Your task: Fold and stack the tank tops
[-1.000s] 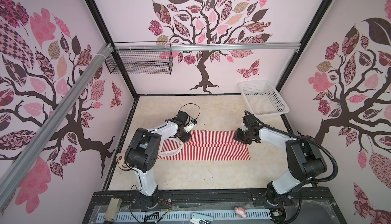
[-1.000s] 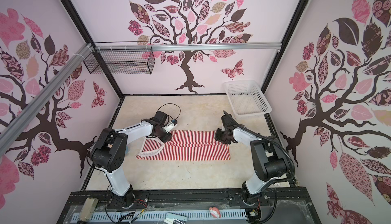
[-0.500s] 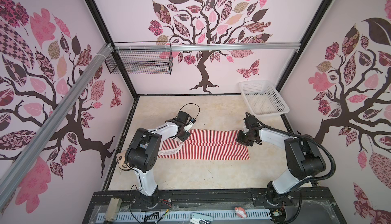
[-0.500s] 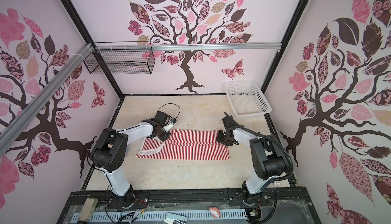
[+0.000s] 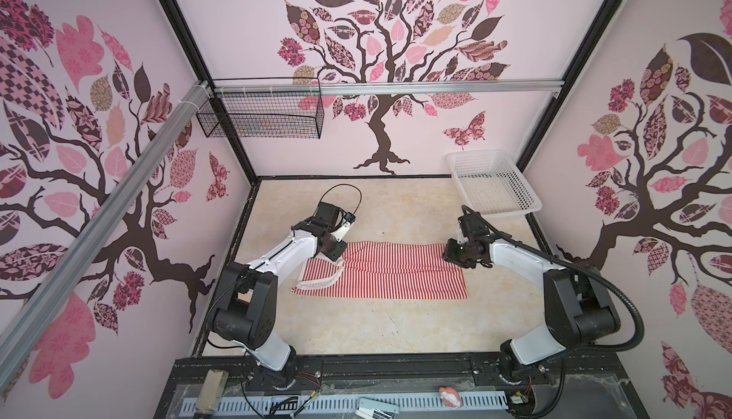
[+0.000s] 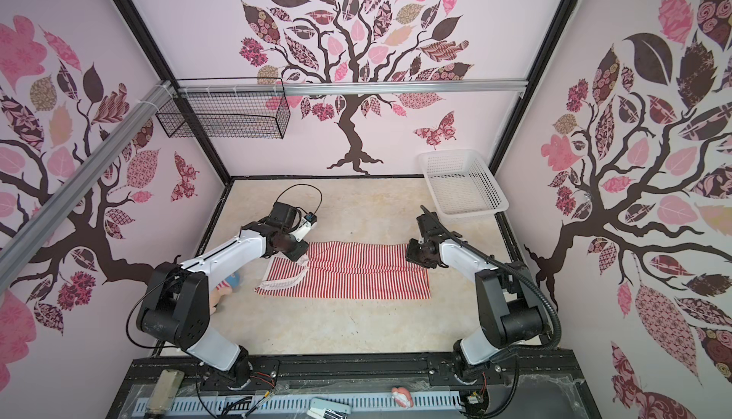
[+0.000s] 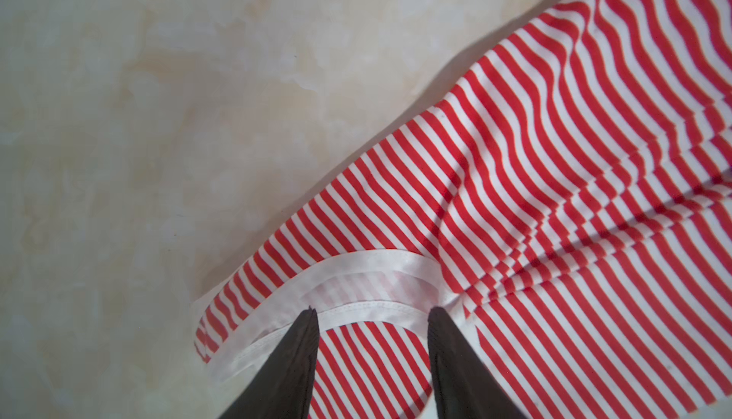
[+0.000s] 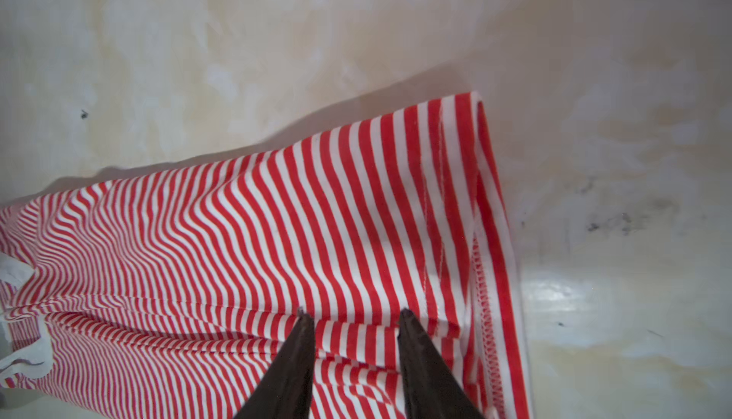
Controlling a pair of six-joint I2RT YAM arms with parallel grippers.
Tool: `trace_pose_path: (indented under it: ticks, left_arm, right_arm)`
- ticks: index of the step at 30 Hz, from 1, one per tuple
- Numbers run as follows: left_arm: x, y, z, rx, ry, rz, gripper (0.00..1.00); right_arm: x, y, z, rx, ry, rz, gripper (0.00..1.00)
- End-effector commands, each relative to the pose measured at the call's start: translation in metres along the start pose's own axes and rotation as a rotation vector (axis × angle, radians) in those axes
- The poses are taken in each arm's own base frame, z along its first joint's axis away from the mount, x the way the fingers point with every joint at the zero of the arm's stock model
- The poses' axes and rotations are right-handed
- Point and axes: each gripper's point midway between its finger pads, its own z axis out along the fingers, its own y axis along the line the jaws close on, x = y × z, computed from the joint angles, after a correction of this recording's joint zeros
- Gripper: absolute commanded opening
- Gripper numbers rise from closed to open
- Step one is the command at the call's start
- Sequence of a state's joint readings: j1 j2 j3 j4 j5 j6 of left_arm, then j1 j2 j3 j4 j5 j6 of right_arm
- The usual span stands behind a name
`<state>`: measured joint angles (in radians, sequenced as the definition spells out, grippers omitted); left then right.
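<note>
Top views: tank top [image 5: 390,274] flat on counter [image 5: 356,326], long axis left-right, folded lengthwise; left pincer [image 5: 334,252] at strap end, right pincer [image 6: 416,256] at hem end.
Left wrist: jaws parted, empty, over white trim [image 7: 368,278].
Right wrist: jaws parted, empty, beside hem [image 8: 489,238].

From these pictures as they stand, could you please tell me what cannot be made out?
- Plush doll: a top view shows only part; the left arm's elbow hides the rest.
- Red-and-white striped tank top: whether either set of parted jaws touches it is unclear.
- Black wire basket: contents too small to tell.
</note>
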<state>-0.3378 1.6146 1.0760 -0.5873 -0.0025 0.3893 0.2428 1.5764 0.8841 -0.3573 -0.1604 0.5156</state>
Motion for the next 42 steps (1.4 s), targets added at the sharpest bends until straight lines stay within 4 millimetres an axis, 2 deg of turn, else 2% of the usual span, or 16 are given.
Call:
trace_pose_path:
  ticks: [1, 4, 8, 18, 26, 30, 35, 42]
  left_arm:
    - [0.017, -0.023, 0.009, 0.103, 0.051, -0.011, 0.49]
    - [0.021, -0.031, 0.017, 0.139, 0.066, -0.02, 0.49]
    - [0.027, -0.03, 0.031, 0.127, 0.087, -0.022, 0.49]
    - [0.033, -0.027, 0.051, 0.128, 0.169, -0.004, 0.49]
    - [0.04, -0.008, 0.075, 0.086, 0.275, 0.032, 0.48]
    - [0.03, 0.005, 0.081, 0.059, 0.293, 0.045, 0.47]
    - [0.002, 0.02, 0.086, 0.037, 0.281, 0.049, 0.47]
    - [-0.031, 0.042, 0.114, 0.001, 0.301, 0.072, 0.47]
  right_arm:
    - [-0.008, 0.004, 0.01, 0.004, 0.01, -0.009, 0.39]
    - [-0.011, 0.005, 0.019, 0.007, 0.019, -0.009, 0.39]
    - [-0.012, 0.004, 0.022, 0.014, 0.026, -0.006, 0.39]
    - [0.012, -0.018, 0.02, 0.068, 0.048, 0.006, 0.38]
    - [0.025, -0.026, 0.013, 0.081, 0.053, 0.021, 0.38]
    - [0.033, -0.028, 0.009, 0.07, 0.054, 0.039, 0.38]
    - [0.047, -0.022, 0.005, 0.053, 0.063, 0.041, 0.38]
    - [0.067, -0.019, -0.001, 0.019, 0.08, 0.073, 0.38]
